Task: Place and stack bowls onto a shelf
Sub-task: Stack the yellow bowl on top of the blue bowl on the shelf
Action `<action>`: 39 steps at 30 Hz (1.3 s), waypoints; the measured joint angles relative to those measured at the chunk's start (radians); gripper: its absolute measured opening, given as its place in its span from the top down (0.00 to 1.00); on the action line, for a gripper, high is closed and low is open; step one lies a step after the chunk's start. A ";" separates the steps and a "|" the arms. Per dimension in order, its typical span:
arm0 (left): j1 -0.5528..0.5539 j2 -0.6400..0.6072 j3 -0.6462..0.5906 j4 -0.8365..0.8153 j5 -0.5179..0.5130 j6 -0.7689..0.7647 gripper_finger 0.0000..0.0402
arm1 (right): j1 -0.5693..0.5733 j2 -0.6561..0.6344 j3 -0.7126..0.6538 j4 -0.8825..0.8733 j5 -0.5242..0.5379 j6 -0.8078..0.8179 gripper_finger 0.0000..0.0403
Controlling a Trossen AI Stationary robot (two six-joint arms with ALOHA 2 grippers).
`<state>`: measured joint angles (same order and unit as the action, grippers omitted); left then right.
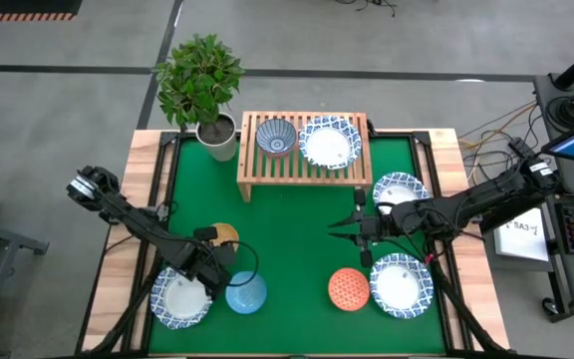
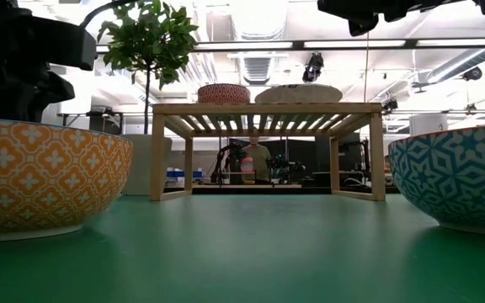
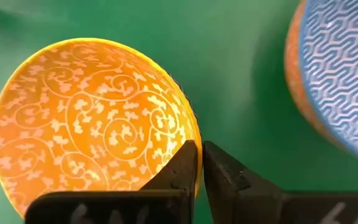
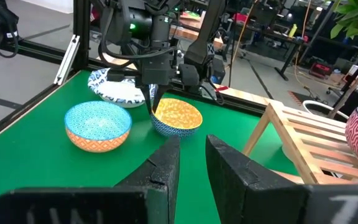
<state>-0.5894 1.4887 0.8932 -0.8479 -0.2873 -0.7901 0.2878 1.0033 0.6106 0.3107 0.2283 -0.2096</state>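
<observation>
A green table (image 1: 297, 239) seen from above, with two dark robot arms reaching in from either side. At twelve o'clock stands the shelf (image 1: 303, 166), a low light-wood rack with a slatted top. Two bowls rest on it side by side: a small blue-patterned bowl (image 1: 276, 138) toward nine o'clock and a wide white bowl with a blue rim (image 1: 330, 143) toward three o'clock. A potted plant (image 1: 203, 88) stands at the table's corner, just beside the shelf on its nine o'clock side.

The left gripper (image 1: 213, 251) is low over the table at about eight o'clock. Its jaws are nearly together, pinching the rim of the yellow-orange bowl (image 3: 92, 124), with one finger inside the bowl and one outside. The bowl's outside is blue-patterned, and it sits on the green surface. Just beside it toward six o'clock are the light blue bowl (image 1: 245, 293) and another wide white bowl (image 1: 181, 297), both on the table.

The right gripper (image 1: 350, 226) hovers above the table's middle, toward three o'clock, pointing at nine o'clock. Its jaws are narrowly parted and hold nothing. Under the right arm lies a third wide white bowl (image 1: 400, 188). At five o'clock the orange-red dotted bowl (image 1: 348, 289) sits upright, touching or just beside a fourth wide white bowl (image 1: 402, 285).
</observation>
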 joint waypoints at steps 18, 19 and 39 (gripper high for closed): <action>0.012 -0.001 0.289 -0.235 -0.084 0.230 1.00 | 0.000 0.000 -0.004 -0.026 0.000 0.026 0.83; 0.018 -0.001 0.320 -0.256 -0.110 0.257 1.00 | 0.000 0.000 -0.004 -0.027 0.000 0.028 0.83; 0.488 -0.002 0.746 -0.343 -0.141 1.023 1.00 | 0.000 -0.001 -0.005 -0.052 0.000 0.045 0.83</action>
<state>-0.1015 1.4872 1.6392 -1.1912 -0.4282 0.2333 0.2878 1.0023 0.6056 0.2587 0.2283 -0.1646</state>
